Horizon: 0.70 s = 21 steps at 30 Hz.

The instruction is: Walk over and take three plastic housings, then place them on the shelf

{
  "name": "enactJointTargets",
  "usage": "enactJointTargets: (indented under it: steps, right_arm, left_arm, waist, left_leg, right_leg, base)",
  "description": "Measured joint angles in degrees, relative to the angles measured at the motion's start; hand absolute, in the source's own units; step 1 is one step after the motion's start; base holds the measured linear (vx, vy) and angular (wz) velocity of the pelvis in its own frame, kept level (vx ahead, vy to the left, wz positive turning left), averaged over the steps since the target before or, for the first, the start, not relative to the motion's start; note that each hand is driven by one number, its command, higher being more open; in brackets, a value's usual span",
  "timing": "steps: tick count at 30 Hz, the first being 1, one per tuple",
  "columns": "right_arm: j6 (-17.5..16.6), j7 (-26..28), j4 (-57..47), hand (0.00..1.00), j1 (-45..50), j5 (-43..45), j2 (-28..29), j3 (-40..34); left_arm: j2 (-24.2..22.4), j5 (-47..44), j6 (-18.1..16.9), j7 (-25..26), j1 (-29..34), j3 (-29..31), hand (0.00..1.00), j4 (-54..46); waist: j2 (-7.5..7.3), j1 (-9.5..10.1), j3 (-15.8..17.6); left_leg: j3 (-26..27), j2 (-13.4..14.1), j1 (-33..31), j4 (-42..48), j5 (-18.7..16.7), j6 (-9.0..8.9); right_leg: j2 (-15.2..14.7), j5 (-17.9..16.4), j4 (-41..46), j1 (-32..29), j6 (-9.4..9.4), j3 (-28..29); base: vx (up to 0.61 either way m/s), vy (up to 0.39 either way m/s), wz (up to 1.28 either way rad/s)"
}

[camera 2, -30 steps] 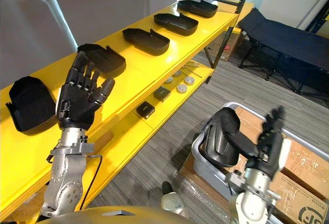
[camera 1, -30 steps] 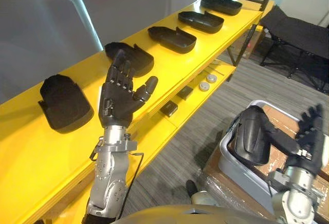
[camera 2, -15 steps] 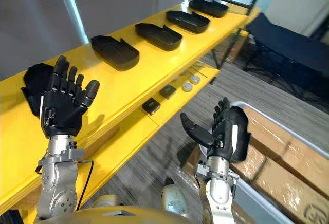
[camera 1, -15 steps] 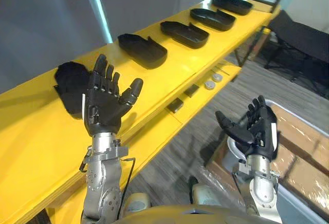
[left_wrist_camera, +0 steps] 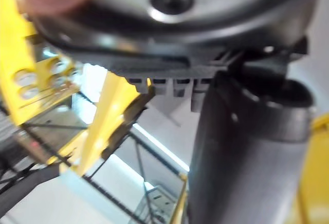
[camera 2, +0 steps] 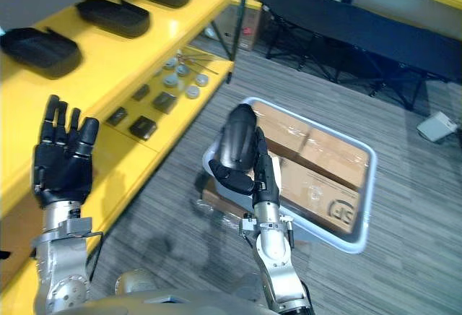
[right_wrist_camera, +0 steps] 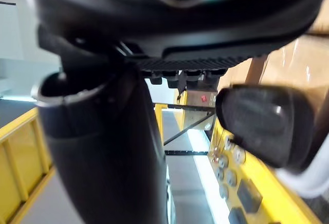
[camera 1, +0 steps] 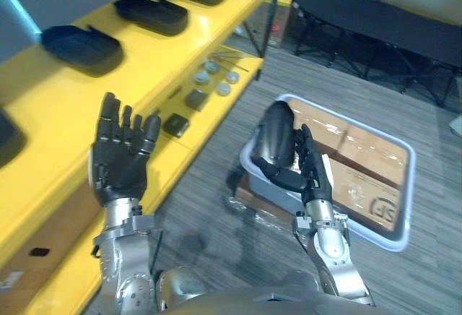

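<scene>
Several housings (camera 1: 150,14) lie in a row on the yellow shelf (camera 1: 50,105) at my far left. My head has swung right since half a second ago, so the shelf now takes up less of the view. My left hand (camera 1: 119,167) is still raised beside the shelf, fingers straight and spread, holding nothing. Small parts (camera 1: 175,124) sit on the lower board. One more housing (camera 1: 276,134) stands on end in the near corner of the bin (camera 1: 409,192), now mid-view, with boxes (camera 1: 361,185) inside it. My right hand (camera 1: 312,178) is now just before that housing, fingers straight, thumb out, gripping nothing; whether it touches, I cannot tell. A black cot (camera 1: 375,19) stands beyond.
</scene>
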Motion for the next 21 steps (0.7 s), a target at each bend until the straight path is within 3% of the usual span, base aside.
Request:
enactJointTargets:
  steps: [2, 3, 4, 5, 8, 10, 11, 12, 14, 17, 21]
  right_arm:
    - [0.8, 0.4, 0.6, 1.00, -0.4, -1.2, -2.8, -0.7]
    - [0.9, 0.2, 0.6, 1.00, -0.3, -1.3, -5.2, -2.1]
    - [0.9, -0.1, 0.6, 1.00, -0.2, -1.3, -5.7, -2.9]
    - [0.9, -1.4, 0.6, 1.00, 0.0, -1.4, -5.7, -5.7]
    - [0.9, -4.0, 0.6, 1.00, 0.3, -2.7, -5.4, -8.1]
    - [1.0, -5.5, 1.5, 1.00, -1.6, -3.3, -6.6, -8.0]
    - [1.0, -6.1, 3.7, 1.00, -3.8, -3.5, -7.0, -8.0]
    - [1.0, -6.4, 5.7, 1.00, -5.6, -3.6, -7.2, -7.9]
    - [2.1, -7.3, 13.3, 1.00, -10.9, -3.6, -5.5, -7.4]
    - [4.3, -8.2, 20.8, 1.00, -15.6, -3.3, -4.6, -6.0]
    - [5.4, -12.5, 30.5, 1.00, -24.0, -3.6, -3.7, -6.3]
  left_arm:
    - [-0.8, 0.0, 1.4, 0.2, 0.1, -3.0, 1.00, 1.0]
    - [-0.9, 0.0, 1.6, 0.0, 0.0, -5.4, 1.00, 1.1]
    - [-1.0, 0.0, 1.6, -0.7, -0.3, -5.9, 1.00, 1.2]
    - [-0.9, 0.0, 1.6, -2.1, -0.7, -6.9, 1.00, 1.3]
    - [-0.6, 0.0, 0.9, -4.5, -0.1, -7.3, 1.00, 1.3]
    - [0.1, 0.0, 0.7, -5.2, 0.2, -7.2, 1.00, 2.0]
    - [0.7, -0.2, 0.7, -5.2, 0.3, -7.2, 1.00, 2.4]
    - [1.1, -0.4, 0.7, -5.4, 0.3, -7.2, 1.00, 2.8]
    - [3.0, -0.6, 1.3, -5.8, -0.2, -7.3, 1.00, 5.1]
    - [4.3, 0.3, 1.9, -5.7, -1.1, -7.1, 1.00, 6.2]
    - [5.3, 0.8, 2.3, -5.0, -5.6, -6.5, 1.00, 6.2]
  waist:
    - [0.03, -1.14, 0.0]
    - [-0.84, -1.61, 0.6]
    - [-1.08, -1.85, 0.8]
    - [-0.36, -1.94, 0.8]
    - [-0.06, -1.92, 0.7]
    - [0.19, -0.44, 0.5]
    - [0.62, -0.03, 0.1]
    - [1.07, 0.32, -0.1]
    - [-0.65, 1.90, 0.8]
    - [-0.92, 2.88, 1.1]
    - [-1.28, 4.95, 2.6]
  left_leg:
    - [-1.0, -0.1, 0.0, -1.2, 6.7, 2.88]
    - [-1.2, -0.1, -1.1, -0.3, 13.6, 8.04]
    - [-1.2, -0.2, -2.1, 1.6, 13.9, 7.87]
    - [0.1, -1.9, -4.2, 7.3, 8.7, 5.27]
    - [3.1, -7.1, -4.9, 9.5, 1.2, 5.98]
    - [-1.4, -12.7, -4.9, 5.9, -4.1, 4.88]
    - [-1.9, -13.9, -4.3, 2.7, -5.3, 5.87]
    - [-2.0, -14.6, -3.6, 0.2, -6.5, 5.24]
    - [-0.5, -18.1, -3.1, -2.6, -5.3, 4.51]
    - [-1.7, -19.8, -6.3, 1.9, -6.2, 5.01]
    - [-4.7, -20.2, -9.1, 3.3, -6.2, 5.12]
  right_leg:
    - [0.3, -1.8, 2.8, -1.0, -2.24, -0.1]
    - [0.6, -2.7, 3.1, -0.5, -3.88, -0.6]
    - [0.4, -2.9, 2.3, 0.2, -4.23, -1.0]
    - [0.9, -2.6, 0.3, 2.0, -5.05, -2.0]
    - [1.4, -1.9, -2.2, 3.7, -5.66, -3.0]
    - [1.9, 1.0, -6.2, 2.9, -5.25, -2.3]
    - [2.0, 2.3, -7.8, 1.7, -4.69, -1.8]
    - [2.1, 3.1, -8.7, 0.7, -4.38, -1.4]
    - [0.0, 7.6, -13.9, 1.1, -3.46, -0.2]
    - [-1.8, 10.1, -16.3, 2.1, -1.98, -1.7]
    - [-1.6, 11.3, -17.7, 2.9, -1.79, -4.7]
  base:
    - [-0.01, -0.569, -0.03]
    - [0.02, -0.505, -0.07]
    - [0.03, -0.428, -0.04]
    - [0.02, -0.253, 0.04]
    - [-0.02, -0.124, 0.07]
    - [-0.05, 0.051, -0.14]
    - [-0.07, 0.115, -0.25]
    - [-0.08, 0.149, -0.34]
    - [-0.03, 0.177, -0.30]
    - [0.03, 0.160, 0.12]
    - [-0.07, 0.038, 0.35]
